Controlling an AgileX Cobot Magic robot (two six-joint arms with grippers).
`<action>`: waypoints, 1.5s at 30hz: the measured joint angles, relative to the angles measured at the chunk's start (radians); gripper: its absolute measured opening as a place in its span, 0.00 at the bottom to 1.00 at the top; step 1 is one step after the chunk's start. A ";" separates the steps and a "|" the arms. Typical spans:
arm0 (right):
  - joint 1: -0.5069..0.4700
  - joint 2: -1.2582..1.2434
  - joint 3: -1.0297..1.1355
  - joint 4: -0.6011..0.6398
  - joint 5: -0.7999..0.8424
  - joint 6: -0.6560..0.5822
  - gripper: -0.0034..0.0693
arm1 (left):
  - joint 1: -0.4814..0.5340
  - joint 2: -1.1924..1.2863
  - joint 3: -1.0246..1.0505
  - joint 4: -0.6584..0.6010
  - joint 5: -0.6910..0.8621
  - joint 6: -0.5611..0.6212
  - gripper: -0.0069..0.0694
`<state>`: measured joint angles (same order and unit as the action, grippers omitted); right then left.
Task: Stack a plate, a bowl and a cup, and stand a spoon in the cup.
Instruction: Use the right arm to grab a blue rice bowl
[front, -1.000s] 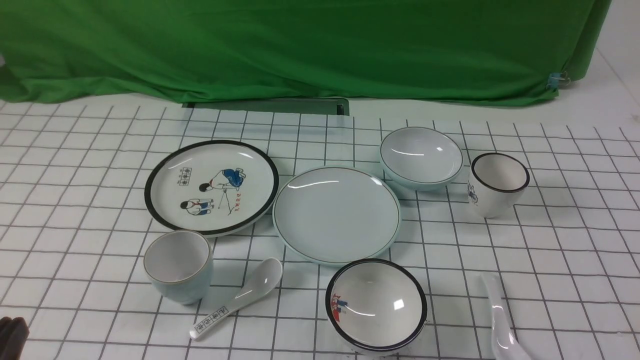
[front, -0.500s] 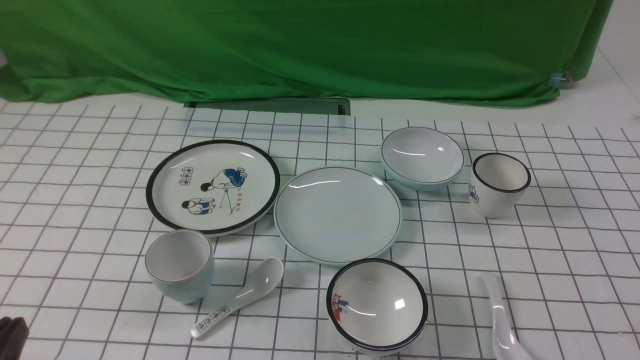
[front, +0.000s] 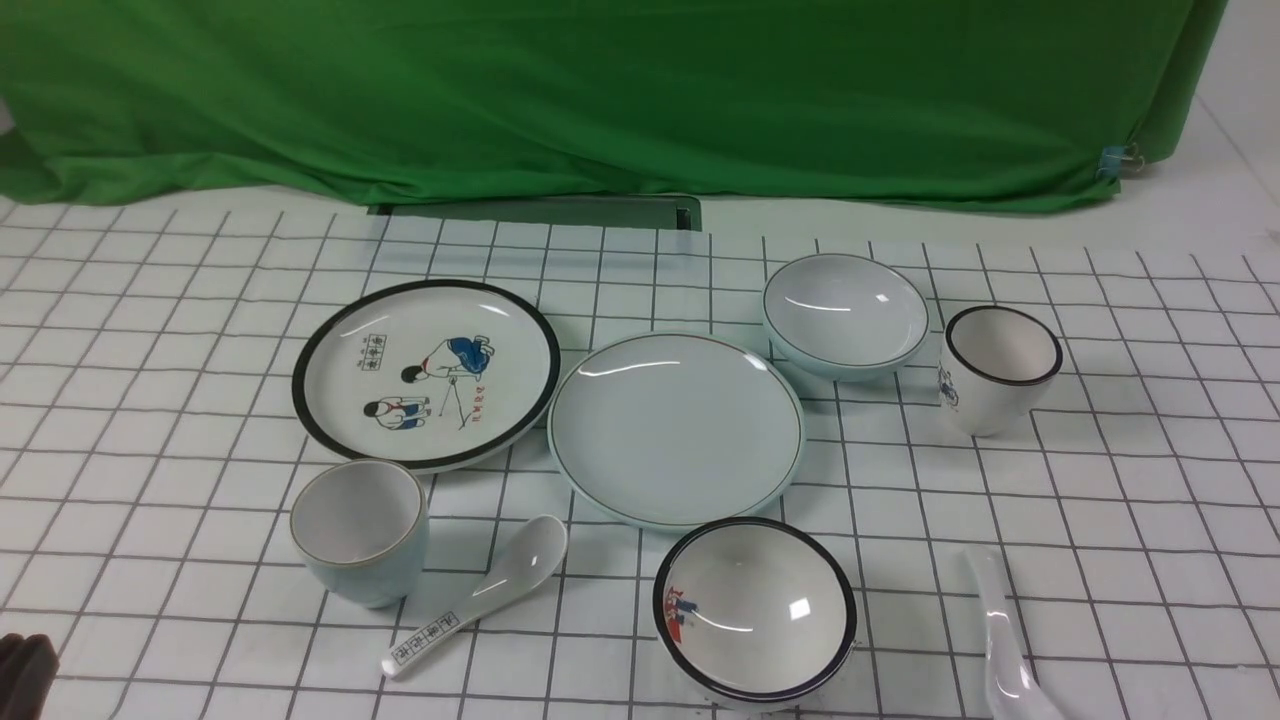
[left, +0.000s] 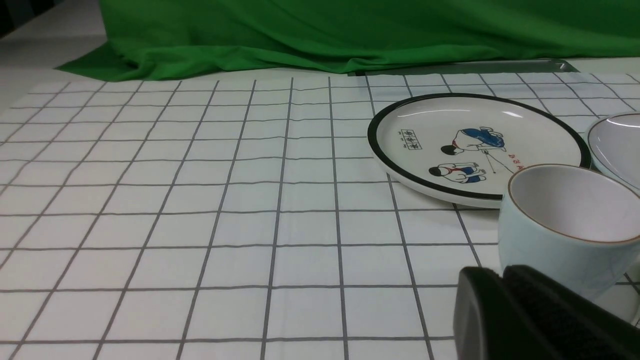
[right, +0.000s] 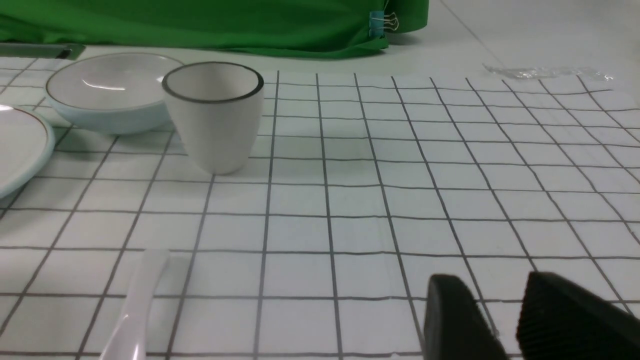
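Nothing stacked; all pieces sit separately on the gridded white desk (front: 150, 400).

Left tool (left: 505, 275): closed, fingertips together, empty. In the front view only its dark tip shows, lower left corner of the frame. Right tool (right: 495, 285): open, clear gap between fingers, holding nothing. Shows in the right wrist view only.

Task parts, front view:
- Plate (front: 676, 430), plain pale blue-white: center of the frame, flat.
- Bowl (front: 846, 315), plain pale blue-white: upper right of center, upright, close to the plate.
- Cup (front: 360, 530), pale blue with thin brownish rim: lower left, upright, mouth up.
- Spoon (front: 1000, 640), plain white: lower right, lying on the desk, handle end pointing up the frame, other end cut off by the bottom edge.

Other parts:
- Black-rimmed plate (front: 427, 375) with cartoon figures: upper left of center, beside the plain plate. Can't tell if the rims touch.
- Printed spoon (front: 478, 597): lower left of center, between the pale cup and the black-rimmed bowl (front: 755, 610), bowl end toward upper right.
- Black-rimmed bowl: bottom center, just below the plain plate in frame, red-blue figure inside.
- Black-rimmed cup (front: 998, 370): right side, upright, near the plain bowl.

Green cloth (front: 620, 100) hangs across the top of the frame, clip (front: 1118, 160) at its right end.
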<state>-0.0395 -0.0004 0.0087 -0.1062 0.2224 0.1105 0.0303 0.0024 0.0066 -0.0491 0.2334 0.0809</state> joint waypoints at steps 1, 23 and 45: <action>0.000 0.000 0.000 0.000 0.000 0.000 0.38 | 0.000 0.000 0.000 0.000 0.000 0.000 0.08; 0.000 0.000 0.000 0.130 -0.013 0.688 0.38 | 0.000 0.000 0.000 -0.693 -0.187 -0.472 0.08; 0.073 0.044 -0.003 0.120 -0.315 0.714 0.24 | 0.000 0.084 -0.253 -0.380 0.056 -0.395 0.08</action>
<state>0.0337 0.0435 0.0058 0.0138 -0.0928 0.8244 0.0303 0.0866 -0.2466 -0.4289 0.2895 -0.3140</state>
